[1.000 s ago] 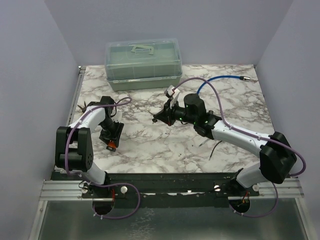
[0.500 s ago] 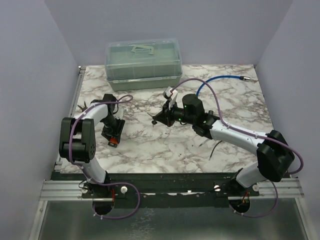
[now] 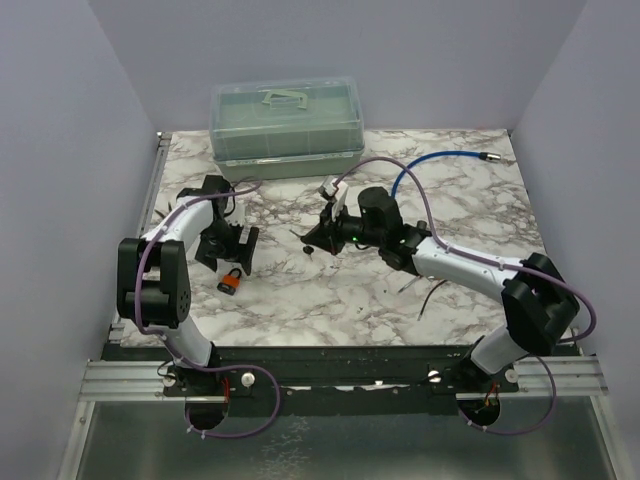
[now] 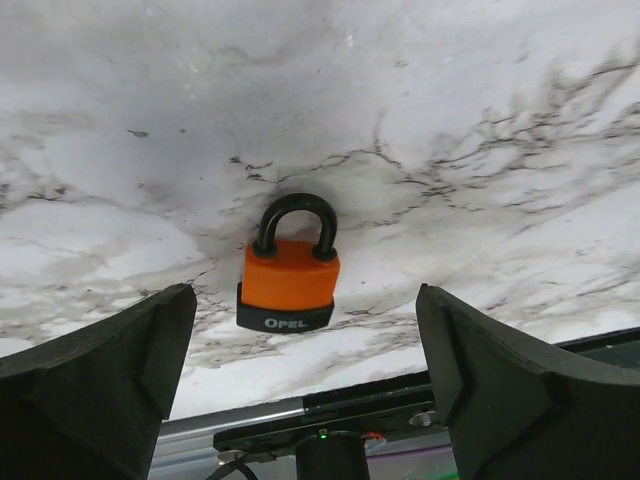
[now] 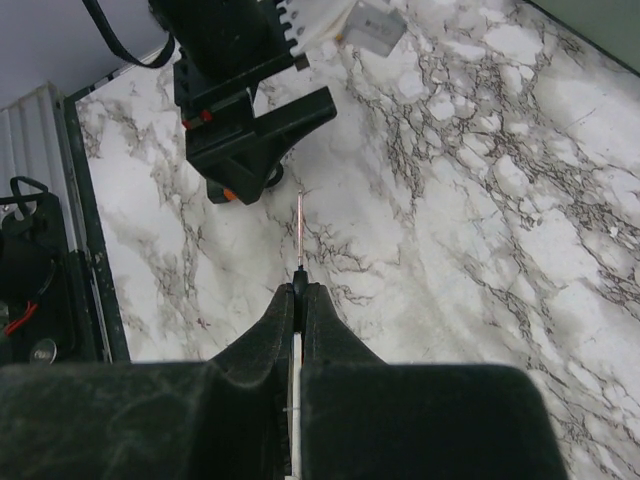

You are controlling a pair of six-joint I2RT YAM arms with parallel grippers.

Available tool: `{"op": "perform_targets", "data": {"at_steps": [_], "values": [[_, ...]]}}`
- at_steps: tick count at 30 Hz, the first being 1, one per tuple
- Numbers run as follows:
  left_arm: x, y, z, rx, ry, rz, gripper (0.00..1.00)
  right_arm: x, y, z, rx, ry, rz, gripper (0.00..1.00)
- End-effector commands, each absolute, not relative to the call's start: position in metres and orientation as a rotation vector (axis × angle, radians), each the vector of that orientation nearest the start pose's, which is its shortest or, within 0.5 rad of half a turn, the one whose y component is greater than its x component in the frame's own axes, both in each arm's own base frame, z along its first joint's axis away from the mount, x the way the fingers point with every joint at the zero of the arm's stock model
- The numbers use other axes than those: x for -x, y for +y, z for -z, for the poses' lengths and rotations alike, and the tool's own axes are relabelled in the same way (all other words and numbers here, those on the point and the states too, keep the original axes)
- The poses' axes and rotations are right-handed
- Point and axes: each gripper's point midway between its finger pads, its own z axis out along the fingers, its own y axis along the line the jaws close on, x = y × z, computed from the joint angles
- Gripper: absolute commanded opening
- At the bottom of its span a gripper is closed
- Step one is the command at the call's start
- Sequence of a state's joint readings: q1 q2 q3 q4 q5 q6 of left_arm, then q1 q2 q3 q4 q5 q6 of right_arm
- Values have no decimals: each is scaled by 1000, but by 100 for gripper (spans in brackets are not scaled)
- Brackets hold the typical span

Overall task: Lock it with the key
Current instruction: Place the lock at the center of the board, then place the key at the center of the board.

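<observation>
An orange padlock (image 4: 290,278) with a black base and black shackle lies flat on the marble table (image 3: 330,300), free of any grip. Both shackle legs sit in its body. From above, the padlock (image 3: 230,283) is just nearer than my left gripper (image 3: 230,248). That left gripper (image 4: 305,330) is open, its fingers (image 4: 110,375) wide apart either side of the lock without touching it. My right gripper (image 5: 300,292) is shut on the key, whose thin blade (image 5: 300,228) points toward the left gripper (image 5: 250,130) and the padlock (image 5: 229,194). From above, the right gripper (image 3: 316,240) hovers mid-table.
A pale green lidded plastic box (image 3: 287,128) stands at the back of the table. A blue cable (image 3: 440,158) curves across the back right. A small white piece is part of the left gripper. A metal rail (image 3: 340,378) runs along the near edge.
My left gripper has opened and let go of the padlock, then drawn back from it. The padlock now lies on the table. The right gripper has edged left with the key.
</observation>
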State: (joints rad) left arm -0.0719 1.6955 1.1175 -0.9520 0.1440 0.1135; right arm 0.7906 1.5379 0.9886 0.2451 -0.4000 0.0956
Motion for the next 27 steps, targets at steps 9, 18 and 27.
{"op": "perform_targets", "data": {"at_steps": [9,18,27], "values": [[-340,-30,-147,212,2727,448,99,-281,422,-165,1056,1709,-1112,0],[-382,-10,-207,338,2411,474,99,-260,479,-144,1244,1645,-1280,0],[-389,22,-212,451,2367,549,99,-199,519,-113,1607,1369,-1348,0]]}}
